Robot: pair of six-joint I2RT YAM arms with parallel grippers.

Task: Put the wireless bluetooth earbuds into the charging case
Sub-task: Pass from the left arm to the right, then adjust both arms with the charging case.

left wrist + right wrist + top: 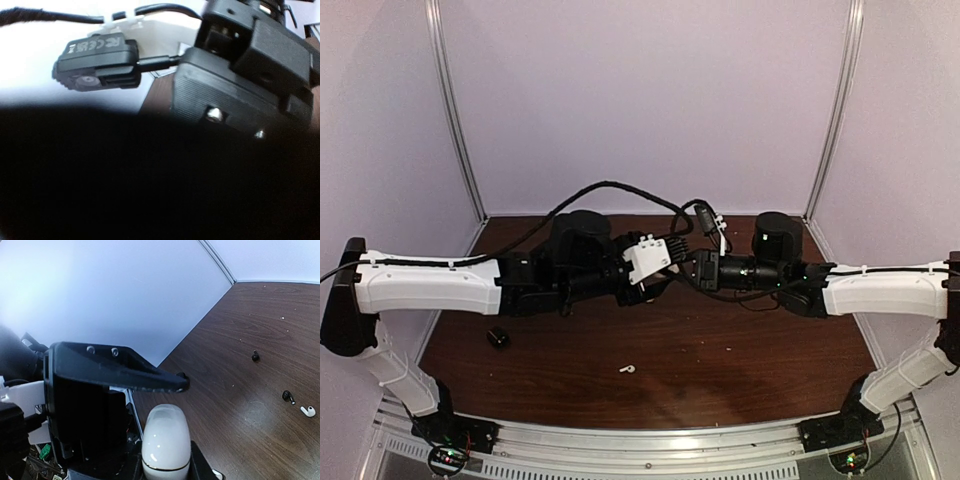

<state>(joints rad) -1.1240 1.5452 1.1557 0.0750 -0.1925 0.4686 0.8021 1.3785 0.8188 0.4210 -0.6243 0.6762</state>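
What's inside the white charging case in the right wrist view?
The white charging case shows only its glossy shell, so its inside is hidden. A white earbud and a black earbud lie out on the table.

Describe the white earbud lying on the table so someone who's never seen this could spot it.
On the dark wooden table, look toward the front edge, about midway across. The white earbud lies there. It is a white, stemmed piece on the wood; the black earbud close by is dark and rounder.
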